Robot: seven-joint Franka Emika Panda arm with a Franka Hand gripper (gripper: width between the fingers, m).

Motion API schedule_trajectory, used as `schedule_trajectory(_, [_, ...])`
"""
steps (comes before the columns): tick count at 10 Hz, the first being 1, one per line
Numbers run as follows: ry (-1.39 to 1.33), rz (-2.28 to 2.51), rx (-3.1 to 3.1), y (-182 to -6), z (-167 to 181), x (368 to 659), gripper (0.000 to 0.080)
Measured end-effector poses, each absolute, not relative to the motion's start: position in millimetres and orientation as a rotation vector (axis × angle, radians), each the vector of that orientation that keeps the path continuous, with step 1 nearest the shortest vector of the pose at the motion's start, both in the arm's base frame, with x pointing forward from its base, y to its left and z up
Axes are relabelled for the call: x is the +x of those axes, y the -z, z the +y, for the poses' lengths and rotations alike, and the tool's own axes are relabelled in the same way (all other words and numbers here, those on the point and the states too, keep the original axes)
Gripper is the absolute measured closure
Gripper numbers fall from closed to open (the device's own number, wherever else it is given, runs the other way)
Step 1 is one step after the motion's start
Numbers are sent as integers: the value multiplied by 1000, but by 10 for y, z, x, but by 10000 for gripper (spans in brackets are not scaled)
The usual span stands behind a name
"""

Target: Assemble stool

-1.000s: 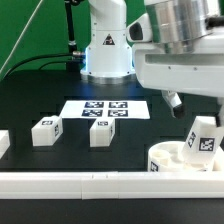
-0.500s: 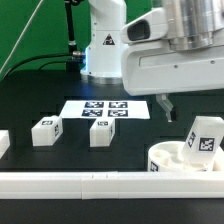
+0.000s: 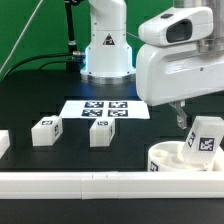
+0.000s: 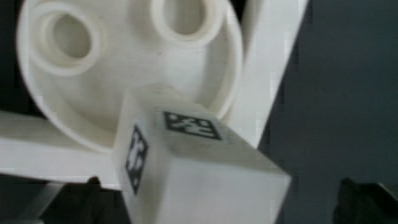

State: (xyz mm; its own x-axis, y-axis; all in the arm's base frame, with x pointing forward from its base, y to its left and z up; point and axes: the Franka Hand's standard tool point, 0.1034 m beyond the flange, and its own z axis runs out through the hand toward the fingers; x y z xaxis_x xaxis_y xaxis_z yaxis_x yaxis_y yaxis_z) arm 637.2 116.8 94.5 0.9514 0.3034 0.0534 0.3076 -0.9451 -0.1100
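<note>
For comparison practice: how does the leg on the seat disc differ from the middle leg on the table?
The leg on the seat disc leans tilted; the middle leg sits level on the table. The disc's leg is by the rail; the middle leg, by the marker board. Both are white, tagged.

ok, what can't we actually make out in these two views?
Gripper: in the exterior view, the arm housing covers part of the jaws.
Leg seating in seat disc: the disc rim hides the joint in the exterior view; the leg's own body hides it in the wrist view.
Seat disc: cut by the exterior view's right edge.
White piece: cut by the exterior view's left edge.
</note>
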Motion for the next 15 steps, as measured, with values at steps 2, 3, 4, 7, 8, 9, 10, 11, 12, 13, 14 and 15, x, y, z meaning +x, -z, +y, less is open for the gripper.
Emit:
schedule_trajectory(2, [63, -682, -2961, -941, 1150, 6374, 150])
schedule_trajectory(3, [63, -1032, -2910, -941, 1136, 6375, 150])
schedule_trajectory(4, [55, -1266, -2837, -932, 1153, 6364, 150])
schedule_trajectory(7, [16, -1738, -2633, -855, 1208, 6326, 150])
schedule_trajectory(8, [12, -1803, -2594, -852, 1181, 6330, 150])
schedule_trajectory(9, [6, -1892, -2536, -850, 1166, 6331, 150])
schedule_trajectory(10, [14, -1976, -2479, -845, 1139, 6351, 150])
schedule_trajectory(11, [58, -2116, -2388, -829, 1062, 6437, 150])
schedule_trajectory(12, [84, -2160, -2366, -811, 1007, 6485, 150])
schedule_trajectory(13, [81, -2113, -2406, -806, 1007, 6478, 150])
schedule_trajectory(14, [82, -2092, -2423, -804, 1002, 6477, 264])
schedule_trajectory(15, [85, -2003, -2494, -802, 1000, 6477, 405])
